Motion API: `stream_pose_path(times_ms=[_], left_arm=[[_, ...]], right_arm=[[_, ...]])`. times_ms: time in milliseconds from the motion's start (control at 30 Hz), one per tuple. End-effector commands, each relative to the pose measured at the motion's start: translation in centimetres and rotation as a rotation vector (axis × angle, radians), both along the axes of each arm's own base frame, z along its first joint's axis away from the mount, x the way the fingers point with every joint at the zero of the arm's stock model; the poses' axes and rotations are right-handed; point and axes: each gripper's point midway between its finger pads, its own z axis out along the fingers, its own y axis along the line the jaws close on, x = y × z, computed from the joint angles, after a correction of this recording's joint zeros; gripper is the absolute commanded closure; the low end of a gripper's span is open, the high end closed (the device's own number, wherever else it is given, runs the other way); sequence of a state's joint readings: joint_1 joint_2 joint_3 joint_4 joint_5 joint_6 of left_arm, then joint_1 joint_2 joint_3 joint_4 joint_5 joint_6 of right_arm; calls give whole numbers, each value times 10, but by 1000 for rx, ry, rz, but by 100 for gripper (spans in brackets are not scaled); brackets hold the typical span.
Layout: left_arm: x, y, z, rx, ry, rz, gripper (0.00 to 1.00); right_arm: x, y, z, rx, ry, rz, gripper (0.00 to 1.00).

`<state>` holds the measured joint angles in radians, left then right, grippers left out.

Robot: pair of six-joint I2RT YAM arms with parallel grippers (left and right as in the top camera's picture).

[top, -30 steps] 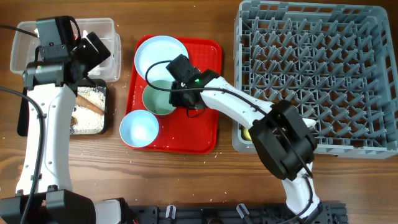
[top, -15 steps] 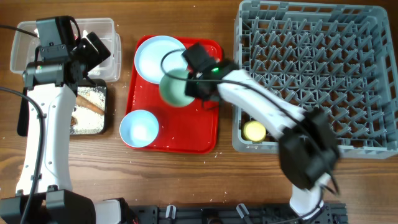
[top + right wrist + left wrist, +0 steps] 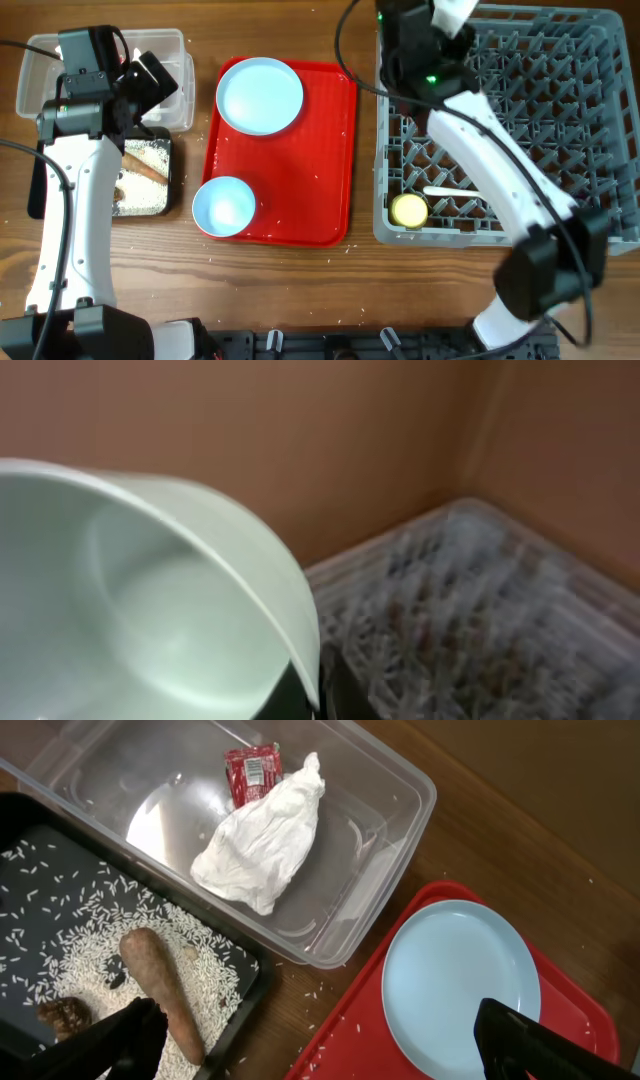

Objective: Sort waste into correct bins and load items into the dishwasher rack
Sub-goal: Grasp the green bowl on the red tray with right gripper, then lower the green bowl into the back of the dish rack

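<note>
Overhead | loaded: small yellow cup (image 3: 409,210), white spoon (image 3: 445,192) in large grey pegged plastic rack (image 3: 560,120) | pale green bowl (image 3: 130,610) pinched by right gripper (image 3: 318,698) over rack | left gripper (image 3: 320,1032) spread wide | pending — pale blue round plate (image 3: 260,95) and pale blue bowl (image 3: 224,205), left of rack

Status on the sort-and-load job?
Done: paper in the clear tub, food stick and rice in the black tray; yellow cup and spoon in the rack. In hand: right gripper holds the green bowl. Left: blue plate and blue bowl on the red tray.
</note>
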<state>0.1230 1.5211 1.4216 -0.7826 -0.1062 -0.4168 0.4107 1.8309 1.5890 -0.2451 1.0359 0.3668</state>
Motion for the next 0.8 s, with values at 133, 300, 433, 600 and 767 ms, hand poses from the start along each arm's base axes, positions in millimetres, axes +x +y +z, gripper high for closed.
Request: stream_pose_path(times_ms=[133, 300, 433, 600, 767], left_arm=[[1, 2, 3, -6, -10, 11, 0], [1, 2, 3, -6, -10, 11, 0], [1, 2, 3, -6, -10, 11, 0], [1, 2, 3, -6, -10, 11, 0], [1, 2, 3, -6, -10, 11, 0]], right_arm=[[39, -40, -28, -527, 258, -193, 96], [58, -37, -76, -579, 338, -146, 96], [63, -35, -95, -592, 367, -122, 96], [67, -31, -102, -592, 376, -81, 96], [73, -15, -131, -606, 467, 65, 96]])
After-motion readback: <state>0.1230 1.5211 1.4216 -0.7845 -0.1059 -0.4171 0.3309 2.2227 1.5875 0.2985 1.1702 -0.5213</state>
